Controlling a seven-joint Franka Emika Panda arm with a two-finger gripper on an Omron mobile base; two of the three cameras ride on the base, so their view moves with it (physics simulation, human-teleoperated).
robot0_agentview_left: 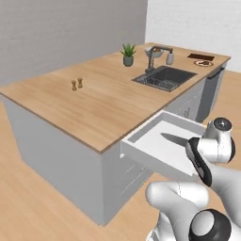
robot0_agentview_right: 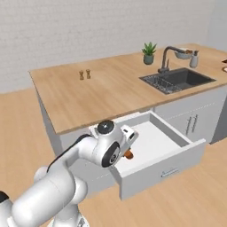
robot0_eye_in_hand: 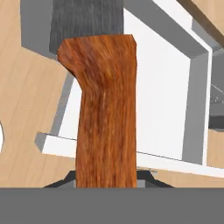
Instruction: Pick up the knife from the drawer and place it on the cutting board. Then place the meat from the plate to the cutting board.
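The drawer (robot0_agentview_left: 141, 157) stands pulled out from the island, its white inside showing. My gripper (robot0_agentview_left: 192, 149) is shut on the knife's orange-brown handle (robot0_eye_in_hand: 105, 113), just over the drawer's left end. The silver-grey blade (robot0_agentview_left: 172, 139) points out from the hand across the drawer floor. In the right base view the handle's end (robot0_agentview_right: 128, 154) pokes out under the hand (robot0_agentview_right: 119, 146). Far off on the counter's corner lie the dark brown cutting board (robot0_agentview_left: 201, 57) and the red-rimmed plate (robot0_agentview_left: 204, 63) with the small dark meat on it.
A sink (robot0_agentview_left: 164, 77) with a faucet is set in the wooden counter (robot0_agentview_left: 94, 99). A potted plant (robot0_agentview_left: 128, 54), a white bowl (robot0_agentview_left: 155, 52) and two small shakers (robot0_agentview_left: 76, 84) stand on the counter. Cabinet fronts (robot0_agentview_right: 190, 124) lie behind the open drawer.
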